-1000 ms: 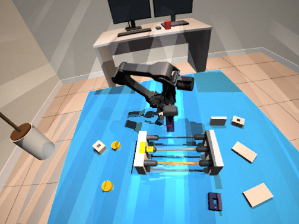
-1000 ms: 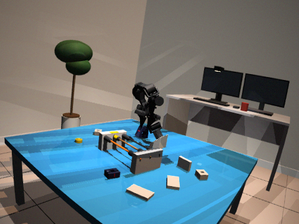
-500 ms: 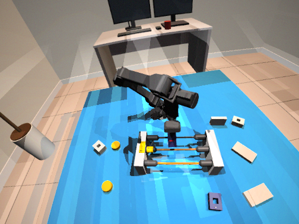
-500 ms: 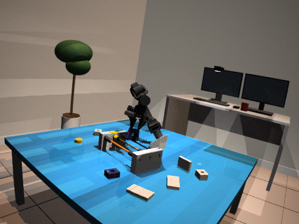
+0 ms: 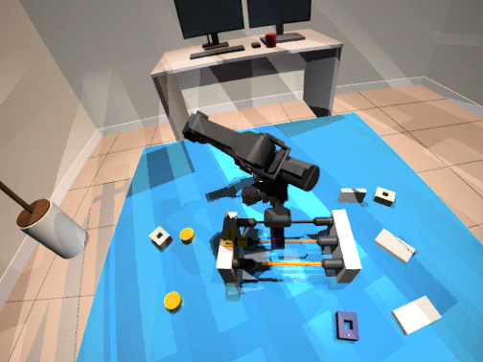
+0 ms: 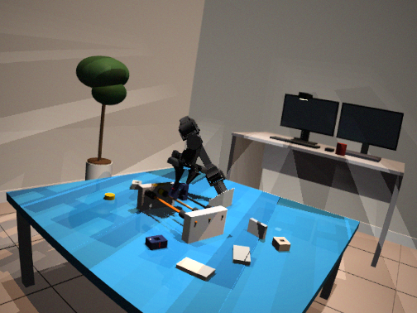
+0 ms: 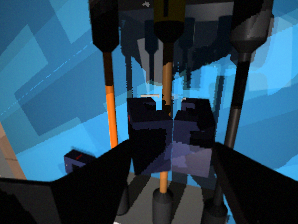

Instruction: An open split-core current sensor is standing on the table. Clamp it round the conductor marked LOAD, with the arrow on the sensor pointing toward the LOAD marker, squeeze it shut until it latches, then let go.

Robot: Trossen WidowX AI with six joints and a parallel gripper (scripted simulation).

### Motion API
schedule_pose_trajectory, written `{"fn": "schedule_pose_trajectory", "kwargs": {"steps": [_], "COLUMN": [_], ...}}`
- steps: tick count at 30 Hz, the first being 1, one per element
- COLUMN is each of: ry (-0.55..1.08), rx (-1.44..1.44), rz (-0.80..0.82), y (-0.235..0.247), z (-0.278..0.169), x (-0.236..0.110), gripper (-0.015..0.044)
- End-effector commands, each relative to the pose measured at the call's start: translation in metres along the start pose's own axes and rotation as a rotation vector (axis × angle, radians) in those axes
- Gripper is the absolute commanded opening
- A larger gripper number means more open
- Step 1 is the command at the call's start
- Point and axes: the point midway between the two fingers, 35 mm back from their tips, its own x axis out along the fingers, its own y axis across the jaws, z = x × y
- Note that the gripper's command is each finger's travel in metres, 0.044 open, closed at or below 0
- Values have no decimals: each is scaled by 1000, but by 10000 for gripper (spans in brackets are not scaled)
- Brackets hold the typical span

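My gripper (image 5: 277, 233) (image 7: 171, 146) is shut on the dark purple split-core sensor, one finger on each side. The sensor (image 5: 277, 240) (image 6: 179, 190) (image 7: 150, 142) is at the middle conductor, between the rack's end blocks. Its two halves show in the wrist view with a narrow gap between them. The middle conductor (image 5: 303, 241) (image 7: 167, 75) runs behind the sensor and shows above and below it there. A yellow marker (image 5: 230, 237) is on the end block beside this conductor's yellow sleeve (image 5: 241, 241); its lettering is not readable. The arrow and the latch cannot be made out.
An orange conductor (image 5: 292, 263) (image 7: 112, 117) and a black one (image 5: 301, 221) (image 7: 233, 125) flank the middle one. The other end block (image 5: 349, 249) (image 6: 203, 225) is white. A second purple block (image 5: 340, 330) (image 6: 156, 243), yellow discs and several pale blocks lie around the rack.
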Motion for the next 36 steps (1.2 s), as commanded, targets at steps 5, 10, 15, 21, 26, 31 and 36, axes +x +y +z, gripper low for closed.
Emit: {"fn": "schedule_pose_trajectory", "kwargs": {"steps": [5,10,15,21,26,31,36], "ry": [-4,-4,-5,-6,-2,-2,-2], "rx": [-6,-6,-6,-6,0,0,0], "rz": [6,6,7,7,1,1,1], "y": [1,1,1,1,0,0,0], "z": [0,0,0,1,1,1,1], "x": [13,21,29,39,41,41,41], "gripper": [0,0,0,0,0,0,0]}}
